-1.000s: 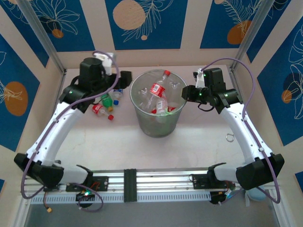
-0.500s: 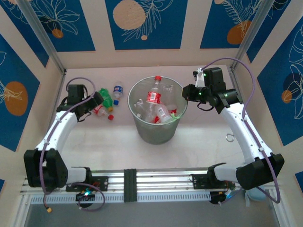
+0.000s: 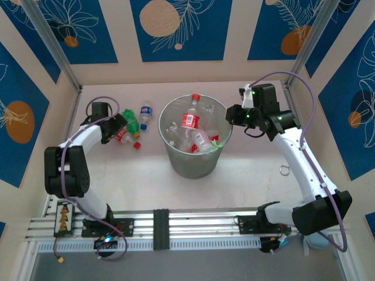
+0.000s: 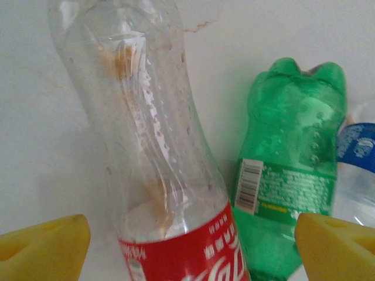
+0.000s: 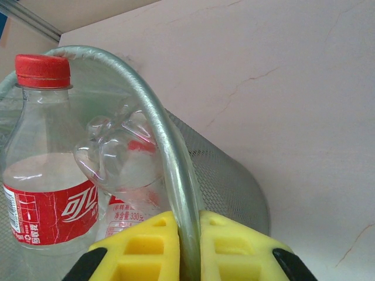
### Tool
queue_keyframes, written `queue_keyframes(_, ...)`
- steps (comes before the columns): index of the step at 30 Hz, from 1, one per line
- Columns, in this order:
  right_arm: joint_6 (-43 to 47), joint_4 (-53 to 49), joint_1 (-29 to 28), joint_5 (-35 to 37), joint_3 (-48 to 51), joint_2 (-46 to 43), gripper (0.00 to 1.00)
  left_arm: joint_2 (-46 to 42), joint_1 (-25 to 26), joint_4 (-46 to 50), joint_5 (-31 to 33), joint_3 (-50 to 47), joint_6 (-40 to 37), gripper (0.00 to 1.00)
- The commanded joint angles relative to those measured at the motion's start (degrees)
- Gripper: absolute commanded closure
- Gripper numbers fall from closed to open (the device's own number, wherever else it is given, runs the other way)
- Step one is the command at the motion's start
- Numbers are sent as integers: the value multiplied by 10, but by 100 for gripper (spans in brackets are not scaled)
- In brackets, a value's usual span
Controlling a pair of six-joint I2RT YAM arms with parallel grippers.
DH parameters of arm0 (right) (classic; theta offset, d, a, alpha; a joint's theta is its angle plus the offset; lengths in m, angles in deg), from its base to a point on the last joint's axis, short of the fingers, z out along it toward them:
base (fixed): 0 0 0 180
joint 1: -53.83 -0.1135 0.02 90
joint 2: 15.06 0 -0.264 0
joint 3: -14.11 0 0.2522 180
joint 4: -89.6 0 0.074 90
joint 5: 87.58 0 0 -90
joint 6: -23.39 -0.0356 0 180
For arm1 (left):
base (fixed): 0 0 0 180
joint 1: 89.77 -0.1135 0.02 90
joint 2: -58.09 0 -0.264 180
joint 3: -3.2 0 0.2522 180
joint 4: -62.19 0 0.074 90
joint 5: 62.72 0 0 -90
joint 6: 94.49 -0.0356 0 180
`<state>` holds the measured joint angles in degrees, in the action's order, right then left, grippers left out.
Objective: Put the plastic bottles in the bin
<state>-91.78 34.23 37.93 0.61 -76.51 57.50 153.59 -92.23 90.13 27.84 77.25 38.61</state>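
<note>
The wire-mesh bin (image 3: 193,163) stands mid-table with several clear bottles inside, one red-capped bottle (image 3: 188,117) upright. My right gripper (image 3: 229,115) is shut on the bin's metal rim (image 5: 158,123) at its right side; the red-capped bottle (image 5: 44,175) sits just inside. Left of the bin three bottles lie on the table: a red-labelled one (image 3: 124,137), a green one (image 3: 132,120) and a blue-labelled one (image 3: 145,111). My left gripper (image 3: 119,127) hangs open low over the red-labelled bottle (image 4: 158,175), fingers on either side; the green bottle (image 4: 293,187) lies beside it.
A small metal ring (image 3: 285,170) lies on the table right of the bin. Panel walls close in the back and both sides, with slanted metal posts (image 3: 55,52) at the corners. The arms' mounting rail (image 3: 187,225) runs along the near edge.
My left arm has drawn back from beside the bin and come down over the loose bottles on the left. The bottles in the bin have settled, one now upright. The right arm held still.
</note>
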Motion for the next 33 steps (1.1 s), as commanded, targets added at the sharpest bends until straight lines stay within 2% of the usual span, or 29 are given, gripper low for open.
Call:
queue_keyframes(1, 8, -16, -4, 4, -6, -15, 89, 26, -7, -26, 4, 18, 31, 10)
queue_keyframes(8, 12, -24, -5, 8, -10, -11, 89, 66, -7, -54, 1, 7, 51, 13)
queue_keyframes(12, 15, -28, -5, 12, -13, -10, 89, 78, -7, -64, 4, 1, 63, 27)
queue_keyframes(17, 16, -28, -5, 13, -14, -10, 89, 66, -7, -70, 8, -8, 67, 35)
queue_keyframes(20, 15, -27, -6, 11, -14, -8, 89, 53, -7, -70, 11, -13, 61, 40)
queue_keyframes(26, 15, -27, -6, 10, -16, -7, 89, 7, -7, -64, 12, -15, 45, 40)
queue_keyframes(33, 17, -28, -7, 13, -18, -7, 89, -111, -4, -41, 7, -10, 7, 41)
